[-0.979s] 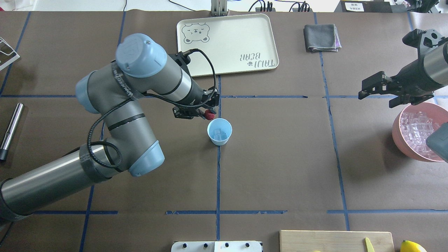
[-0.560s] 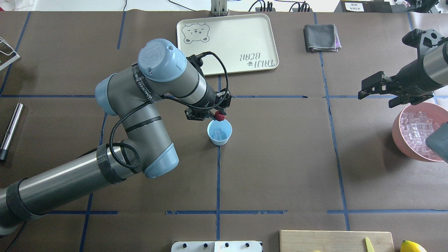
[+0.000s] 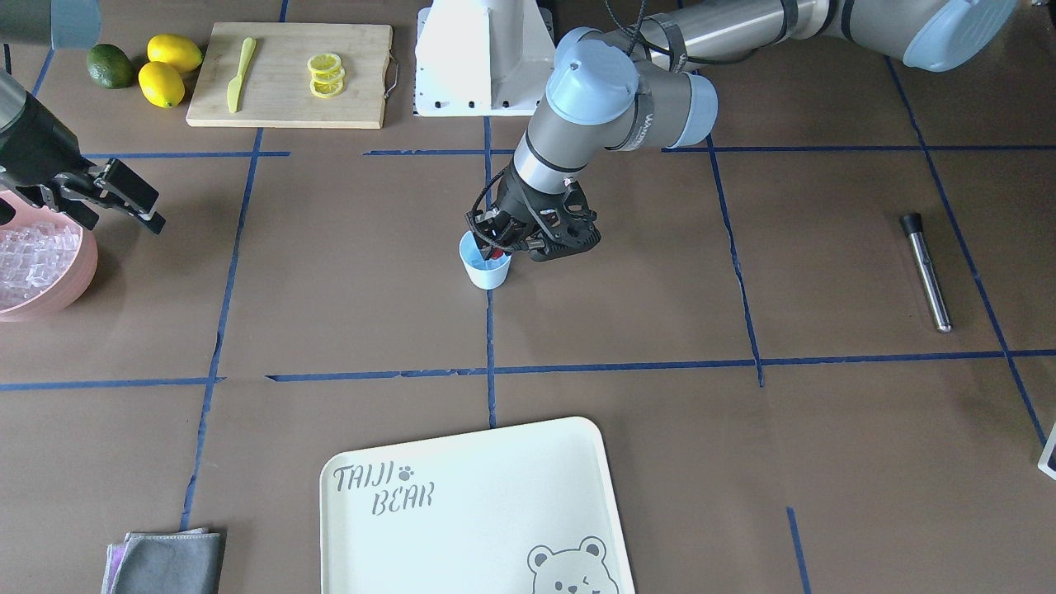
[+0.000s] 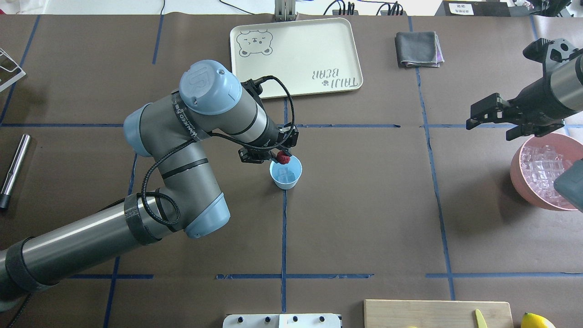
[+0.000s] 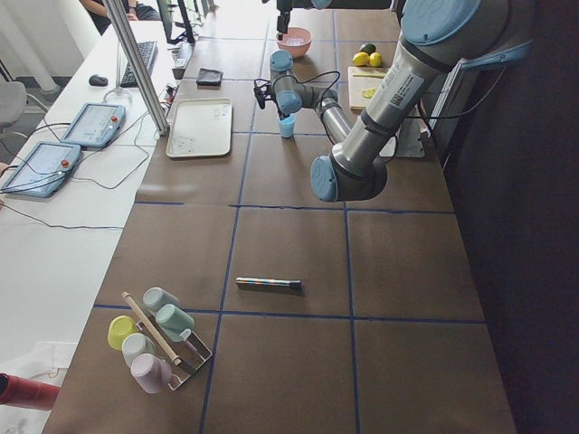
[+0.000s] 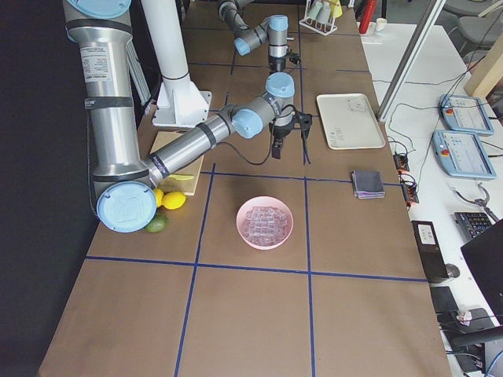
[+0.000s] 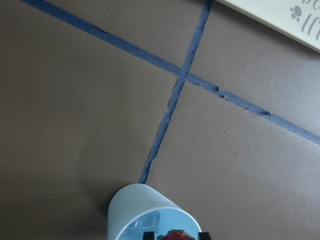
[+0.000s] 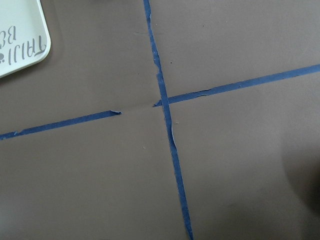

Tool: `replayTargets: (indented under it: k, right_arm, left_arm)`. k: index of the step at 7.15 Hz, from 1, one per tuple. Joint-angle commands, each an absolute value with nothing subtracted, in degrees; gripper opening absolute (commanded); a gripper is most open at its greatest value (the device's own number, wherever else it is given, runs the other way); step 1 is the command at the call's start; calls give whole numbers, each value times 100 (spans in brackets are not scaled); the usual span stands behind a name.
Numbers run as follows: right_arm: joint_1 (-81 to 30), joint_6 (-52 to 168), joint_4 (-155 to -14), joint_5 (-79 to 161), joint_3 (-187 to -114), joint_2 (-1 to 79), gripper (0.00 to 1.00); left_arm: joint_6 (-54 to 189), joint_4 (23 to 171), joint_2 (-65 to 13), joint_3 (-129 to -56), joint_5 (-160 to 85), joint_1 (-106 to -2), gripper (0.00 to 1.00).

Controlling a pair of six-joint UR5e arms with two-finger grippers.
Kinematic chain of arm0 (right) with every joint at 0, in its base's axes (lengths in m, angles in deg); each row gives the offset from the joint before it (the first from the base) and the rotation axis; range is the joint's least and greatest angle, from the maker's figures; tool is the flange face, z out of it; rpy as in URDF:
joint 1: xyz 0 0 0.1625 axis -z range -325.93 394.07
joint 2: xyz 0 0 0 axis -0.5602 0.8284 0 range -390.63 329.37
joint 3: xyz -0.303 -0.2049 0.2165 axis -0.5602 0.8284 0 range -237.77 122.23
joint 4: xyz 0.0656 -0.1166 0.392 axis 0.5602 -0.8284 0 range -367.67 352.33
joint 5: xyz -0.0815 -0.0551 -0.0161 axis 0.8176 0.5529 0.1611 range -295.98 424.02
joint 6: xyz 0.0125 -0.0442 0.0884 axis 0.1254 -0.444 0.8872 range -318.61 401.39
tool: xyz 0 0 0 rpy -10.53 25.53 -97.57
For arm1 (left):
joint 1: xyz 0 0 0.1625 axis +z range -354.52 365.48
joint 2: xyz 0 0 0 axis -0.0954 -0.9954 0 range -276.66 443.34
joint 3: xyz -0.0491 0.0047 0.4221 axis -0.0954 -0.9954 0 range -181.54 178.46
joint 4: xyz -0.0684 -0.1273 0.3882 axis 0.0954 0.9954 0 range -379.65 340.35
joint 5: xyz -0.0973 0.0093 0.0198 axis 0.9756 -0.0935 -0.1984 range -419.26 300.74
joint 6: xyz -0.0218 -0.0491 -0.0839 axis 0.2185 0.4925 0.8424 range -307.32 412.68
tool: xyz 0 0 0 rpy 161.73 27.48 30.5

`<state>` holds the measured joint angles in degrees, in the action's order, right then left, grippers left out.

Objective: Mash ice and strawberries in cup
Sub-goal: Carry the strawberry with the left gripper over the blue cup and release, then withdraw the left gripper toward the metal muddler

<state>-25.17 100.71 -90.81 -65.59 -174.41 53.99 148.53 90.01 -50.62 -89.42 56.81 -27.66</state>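
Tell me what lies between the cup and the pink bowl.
Nothing: between cup and pink bowl, only bare table cover with a blue tape line, per the overhead view.

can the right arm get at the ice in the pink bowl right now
Probably yes: the right gripper hangs open just beside the pink bowl, whose top is uncovered, with nothing between it and the ice.

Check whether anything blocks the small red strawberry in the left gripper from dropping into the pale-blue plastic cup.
Nothing visible does. The left gripper holds the small red strawberry over the open mouth of the pale-blue plastic cup, close to its rim. Inside the cup, only clear ice cubes lie at the bottom, with room above them.
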Motion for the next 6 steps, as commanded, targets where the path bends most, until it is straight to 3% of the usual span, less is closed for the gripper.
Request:
replayTargets:
  k: [1, 3, 6]
  right_arm:
    - [-2517, 10071, -9081, -6562, -17440, 5401, 99]
    - [-2517, 10071, -9081, -6562, -17440, 5401, 99]
    - [-2709, 9584, -9081, -6606, -17422, 5681, 100]
  left_arm:
    - [14822, 9004, -5052, -8978, 5675, -2740, 84]
    - [14822, 8986, -5035, -9092, 5675, -2748, 84]
    - [13924, 8916, -3397, -10584, 6120, -3509, 81]
